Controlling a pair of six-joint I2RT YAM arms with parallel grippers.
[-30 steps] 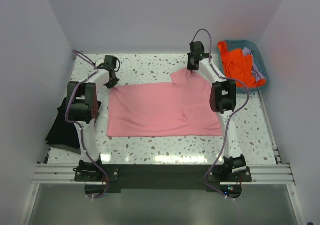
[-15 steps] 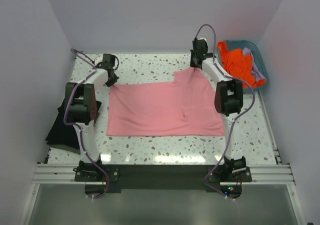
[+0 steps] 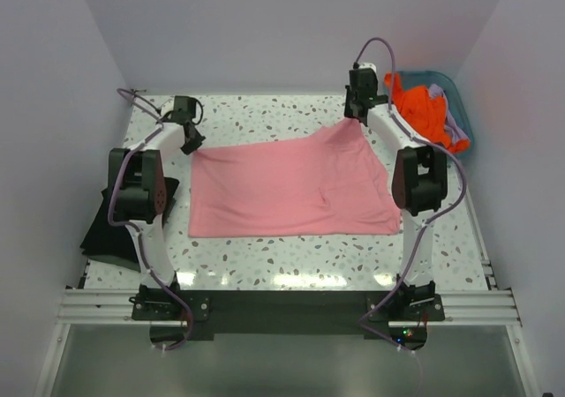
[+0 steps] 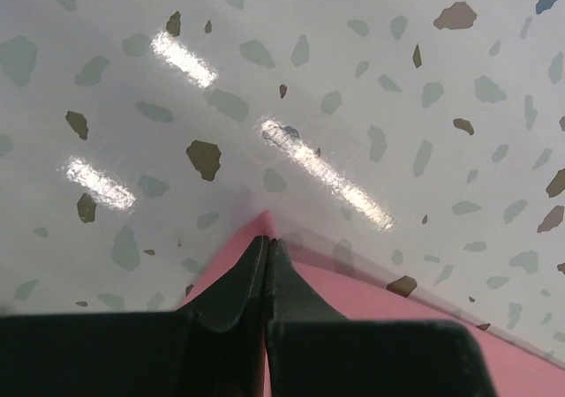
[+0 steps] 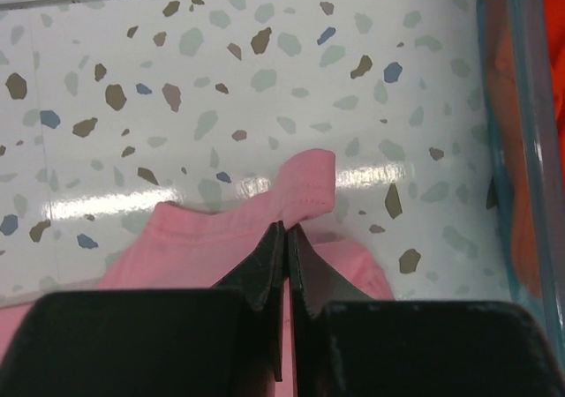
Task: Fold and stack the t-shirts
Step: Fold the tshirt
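Top external view: the salmon-pink t-shirt (image 3: 291,190) lies spread across the middle of the speckled table (image 3: 265,115), its near edge flat and its far right corner drawn up off the surface toward the back. A black t-shirt (image 3: 108,229) sits at the table's left edge beside the left arm. The bright orange t-shirt (image 3: 419,110) and a pale lavender t-shirt (image 3: 435,91) are bundled in the teal basket (image 3: 446,78) at the far right corner.

Left wrist view: the left gripper (image 4: 267,247) has its jaws pressed together on the far left corner of the pink shirt, low against the table. Right wrist view: the right gripper (image 5: 284,231) is likewise clamped on pink fabric, a fold of hemmed edge poking out past the tips, and this corner hangs above the table.

The step in hand looks like straightening the pink shirt — both far corners are pinched and one is raised. The next move likely calls for both arms to lay the far edge down at the back of the table and let go. The cloth between them should stay taut so the edge lands straight.
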